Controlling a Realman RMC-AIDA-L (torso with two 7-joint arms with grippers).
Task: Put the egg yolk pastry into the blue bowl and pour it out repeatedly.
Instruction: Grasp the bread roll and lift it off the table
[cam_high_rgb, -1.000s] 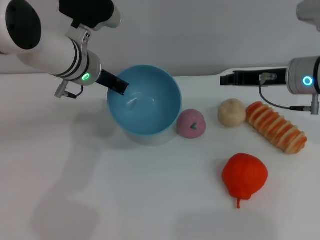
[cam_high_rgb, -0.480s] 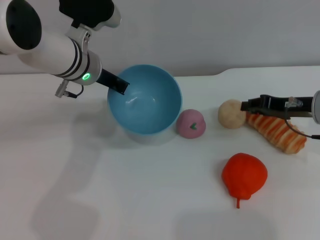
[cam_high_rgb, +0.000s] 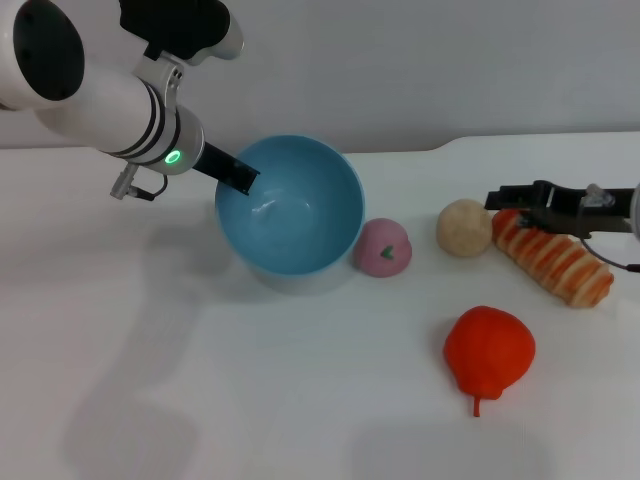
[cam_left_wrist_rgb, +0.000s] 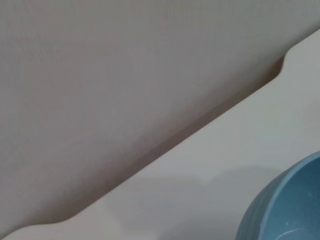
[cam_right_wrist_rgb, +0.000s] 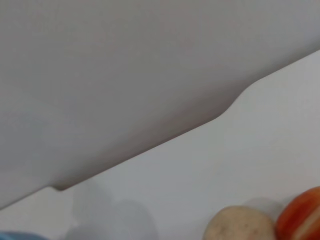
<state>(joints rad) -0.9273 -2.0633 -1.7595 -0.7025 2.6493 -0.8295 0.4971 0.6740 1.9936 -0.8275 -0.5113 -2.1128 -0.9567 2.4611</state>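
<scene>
Blue bowl empty, left gripper clamping its nine-o'clock rim; egg yolk pastry ungrasped, right gripper beside it, jaw width unclear.

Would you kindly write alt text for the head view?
The left gripper holds the tilted, empty blue bowl by its rim. The right gripper hovers beside the pastry, over the bread; a pink ball lies between the bowl and the pastry.
</scene>
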